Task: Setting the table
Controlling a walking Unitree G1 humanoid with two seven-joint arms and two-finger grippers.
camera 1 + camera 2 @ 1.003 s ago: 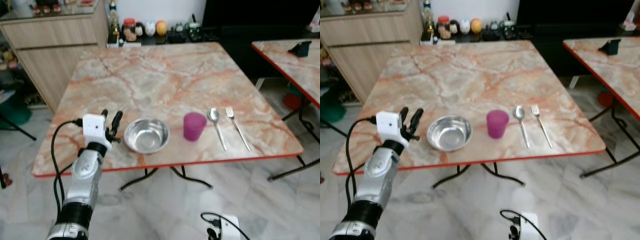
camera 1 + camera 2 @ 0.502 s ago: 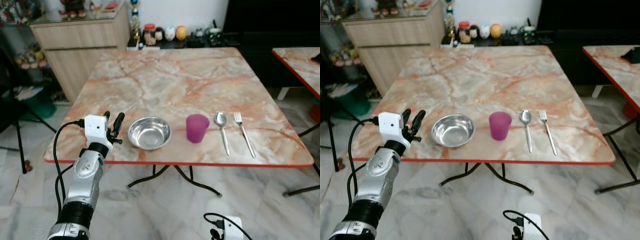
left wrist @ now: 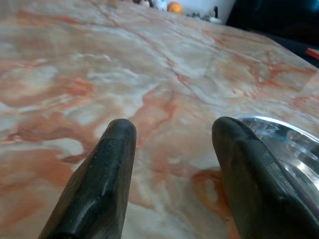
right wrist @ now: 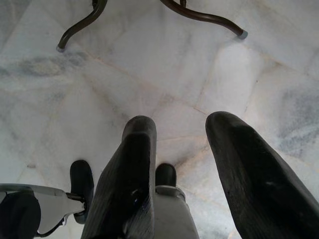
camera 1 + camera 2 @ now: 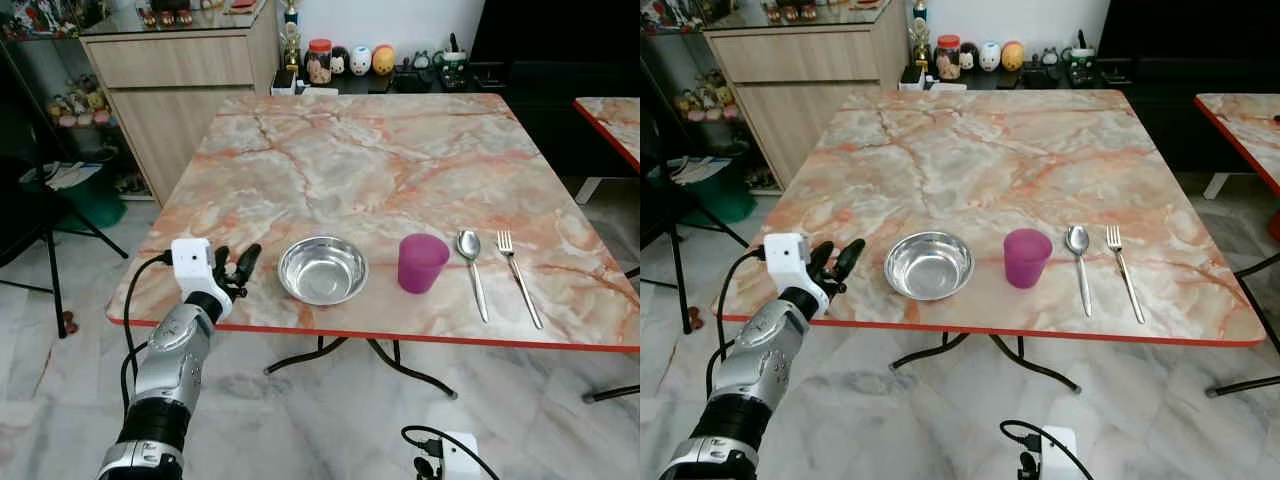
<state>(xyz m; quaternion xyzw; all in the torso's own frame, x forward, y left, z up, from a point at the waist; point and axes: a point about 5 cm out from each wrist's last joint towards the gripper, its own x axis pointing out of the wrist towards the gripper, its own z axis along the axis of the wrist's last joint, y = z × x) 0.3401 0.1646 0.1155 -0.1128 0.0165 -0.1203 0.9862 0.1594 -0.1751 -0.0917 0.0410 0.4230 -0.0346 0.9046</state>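
A steel bowl (image 5: 322,269) sits near the front edge of the marble table (image 5: 380,150). To its right stand a purple cup (image 5: 420,262), then a spoon (image 5: 471,270) and a fork (image 5: 518,277) lying side by side. My left gripper (image 5: 236,265) hovers open and empty over the table's front left part, just left of the bowl. In the left wrist view the bowl's rim (image 3: 284,134) shows beyond one of the fingers (image 3: 251,174). My right gripper (image 4: 182,144) hangs open over the floor.
A wooden cabinet (image 5: 180,80) stands at the back left, with jars and figurines (image 5: 350,62) along the wall behind the table. A second table's corner (image 5: 610,115) is at the right. A black stand leg (image 5: 45,260) is at the left. Table legs (image 5: 350,355) cross below.
The whole picture has shifted right and closer, so the camera has moved. My left gripper stays open beside the bowl. The tableware has not moved.
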